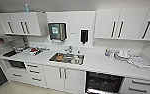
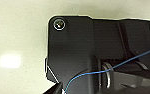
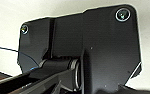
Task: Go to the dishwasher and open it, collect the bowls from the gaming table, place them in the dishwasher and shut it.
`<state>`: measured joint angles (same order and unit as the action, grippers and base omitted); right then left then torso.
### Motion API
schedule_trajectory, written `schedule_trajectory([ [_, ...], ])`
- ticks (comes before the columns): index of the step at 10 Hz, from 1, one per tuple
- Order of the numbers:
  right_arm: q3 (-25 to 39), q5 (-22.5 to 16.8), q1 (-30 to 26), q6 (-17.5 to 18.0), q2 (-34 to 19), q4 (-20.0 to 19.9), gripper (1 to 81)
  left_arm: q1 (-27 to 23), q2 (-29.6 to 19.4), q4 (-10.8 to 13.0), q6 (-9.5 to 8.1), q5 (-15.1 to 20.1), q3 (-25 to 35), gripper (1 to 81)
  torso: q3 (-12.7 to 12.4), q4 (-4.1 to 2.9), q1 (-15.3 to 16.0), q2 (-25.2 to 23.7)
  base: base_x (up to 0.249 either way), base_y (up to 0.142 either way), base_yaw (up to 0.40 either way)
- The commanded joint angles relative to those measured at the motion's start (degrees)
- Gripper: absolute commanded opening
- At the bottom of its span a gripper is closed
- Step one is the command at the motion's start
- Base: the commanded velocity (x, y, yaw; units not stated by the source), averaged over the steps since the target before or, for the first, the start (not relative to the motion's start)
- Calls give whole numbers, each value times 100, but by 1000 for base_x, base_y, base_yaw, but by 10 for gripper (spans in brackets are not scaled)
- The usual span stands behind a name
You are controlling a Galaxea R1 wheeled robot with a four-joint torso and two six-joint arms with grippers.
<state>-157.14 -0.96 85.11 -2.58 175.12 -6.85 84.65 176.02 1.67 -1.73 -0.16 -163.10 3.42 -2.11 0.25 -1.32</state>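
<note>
We cannot tell whether our grippers are open or closed; both wrist views show our own dark wrist plates over pale floor. Ahead, a white kitchen counter [image 1: 96, 63] carries a steel sink [image 1: 66, 58] at centre. The dishwasher [image 1: 103, 82] sits at one o'clock, under the counter, showing its dark interior. White dishes [image 1: 123, 54] lie on the counter at two o'clock. White wall cabinets [image 1: 126, 23] hang above.

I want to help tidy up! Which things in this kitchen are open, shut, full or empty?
dishwasher: open, dark inside showing
sink: has things in it
upper cabinets: doors shut
drawers: shut
cabinet doors under the sink: shut
</note>
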Motion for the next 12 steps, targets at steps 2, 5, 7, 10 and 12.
schedule_trajectory([
  [2,17,-334,-244,-23,8,26,811,-234,-40,123,6,297,76,811,0,0,-2,0,0,0,369],
  [5,202,-352,-218,-40,-106,87,811,-190,-67,123,6,192,76,811,0,0,-2,0,0,0,370],
  [7,884,-335,-192,-32,-517,61,811,-93,-215,237,6,-63,338,811,0,0,0,0,0,0,370],
  [10,1696,-326,-183,-40,-1003,79,811,-32,-647,228,-3,-151,1140,811,0,0,0,0,0,0,370],
  [12,1687,-317,-174,-40,-976,70,811,-32,-699,211,-3,-152,1236,811,0,0,0,0,0,0,370],
])
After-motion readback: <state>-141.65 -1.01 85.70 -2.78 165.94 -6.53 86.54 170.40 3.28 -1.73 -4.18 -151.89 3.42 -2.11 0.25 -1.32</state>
